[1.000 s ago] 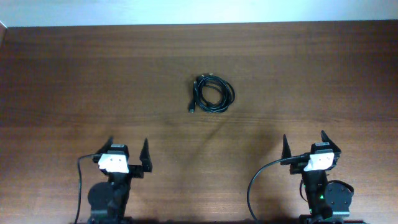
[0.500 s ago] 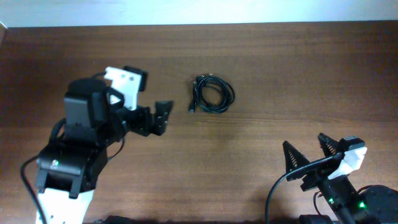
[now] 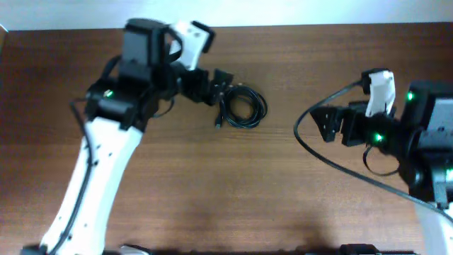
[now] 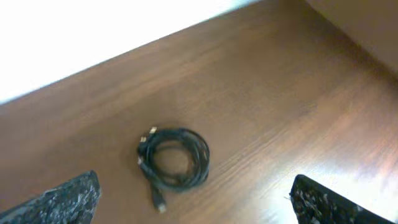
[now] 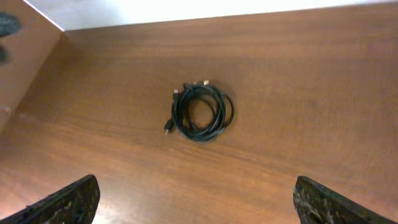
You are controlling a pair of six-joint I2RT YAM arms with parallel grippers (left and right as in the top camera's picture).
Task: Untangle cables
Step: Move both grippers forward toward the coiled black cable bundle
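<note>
- Just above the centre of the overhead frame, the cables (image 3: pixel 241 108) lie as one small coiled bundle on the wooden table (image 3: pixel 318 205), with a plug end sticking out at the bundle's lower left.
- Left gripper (image 3: pixel 214 83) sits at the upper left of the bundle, high above the table, with its jaws spread wide and nothing between them.
- From the left wrist view, the bundle (image 4: pixel 173 164) is left of centre, and the dark fingers (image 4: pixel 65 200) stand far apart in the bottom corners, clear of it.
- Right gripper (image 3: pixel 334 122) is at the right of the overhead frame, well apart from the bundle. It is also wide and holds nothing.
- From the right wrist view, the coil (image 5: pixel 200 112) lies at the middle, with its fingers (image 5: pixel 68 202) low in both corners.
</note>
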